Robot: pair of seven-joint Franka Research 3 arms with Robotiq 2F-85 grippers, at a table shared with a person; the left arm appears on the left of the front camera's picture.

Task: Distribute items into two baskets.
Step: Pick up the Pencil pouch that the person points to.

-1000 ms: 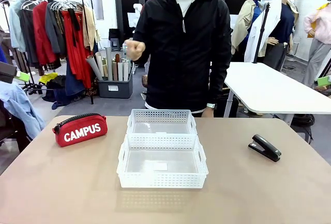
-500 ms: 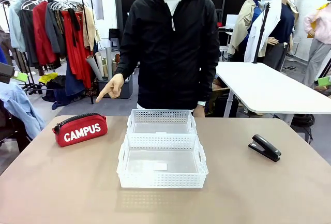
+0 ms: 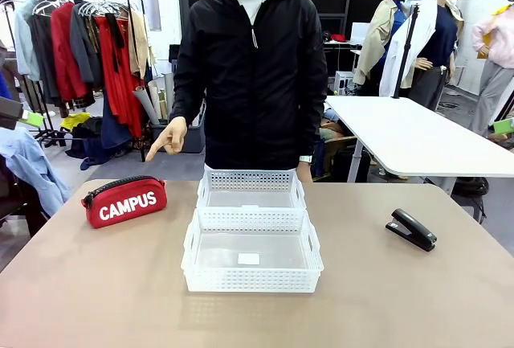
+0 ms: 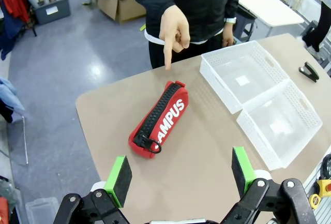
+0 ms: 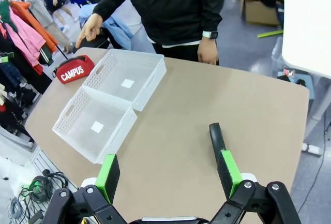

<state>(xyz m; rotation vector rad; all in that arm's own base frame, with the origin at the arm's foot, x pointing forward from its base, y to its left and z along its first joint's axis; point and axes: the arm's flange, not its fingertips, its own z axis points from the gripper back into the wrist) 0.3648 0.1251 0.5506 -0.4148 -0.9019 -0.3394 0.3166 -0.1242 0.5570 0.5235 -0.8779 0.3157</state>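
The red "CAMPUS" pouch (image 3: 124, 202) lies at the table's far left, and a person's hand (image 3: 169, 137) points a finger down toward it. Two white baskets sit end to end at the middle, the far one (image 3: 250, 180) touching the near one (image 3: 250, 279), both with nothing inside. A black stapler (image 3: 411, 229) lies at the right. My left gripper (image 4: 181, 175) is open, hovering above the table short of the pouch (image 4: 158, 120). My right gripper (image 5: 168, 175) is open high over the stapler (image 5: 217, 136), which lies just inside its right finger.
The person stands at the far edge behind the baskets, their other hand (image 3: 304, 173) hanging by the rim. A white table (image 3: 418, 135) stands behind at the right and a clothes rack (image 3: 80, 42) at the left. Bare tabletop surrounds the baskets.
The person's hand dropped from chest height and now points down toward the pouch; their body shifted slightly left. Pouch, stapler and baskets have not moved.
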